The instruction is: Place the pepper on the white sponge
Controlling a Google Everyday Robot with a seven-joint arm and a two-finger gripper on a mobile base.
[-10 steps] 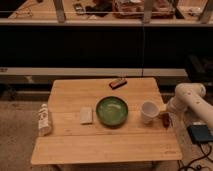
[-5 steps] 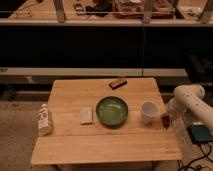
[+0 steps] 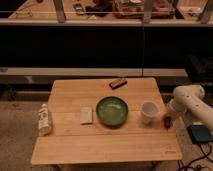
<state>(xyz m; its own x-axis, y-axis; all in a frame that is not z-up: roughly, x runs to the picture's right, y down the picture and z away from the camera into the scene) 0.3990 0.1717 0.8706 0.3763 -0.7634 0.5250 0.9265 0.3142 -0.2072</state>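
The white sponge (image 3: 86, 115) lies flat on the wooden table (image 3: 100, 145), just left of the green bowl (image 3: 112, 110). My gripper (image 3: 167, 120) is down at the table's right edge, right of the white cup (image 3: 148, 111), at the end of the white arm (image 3: 189, 101). A small dark-red shape at the gripper's tip looks like the pepper (image 3: 168, 123), mostly hidden by the gripper. The bowl and the cup stand between the gripper and the sponge.
A white bottle (image 3: 45, 119) lies at the table's left edge. A dark reddish-brown bar (image 3: 118, 83) sits near the back edge. A dark blue pad (image 3: 201, 133) is off the table at the right. Dark counters run behind.
The arm has stayed by the table's right edge, and the gripper has edged slightly right and down. Nothing on the table has moved.
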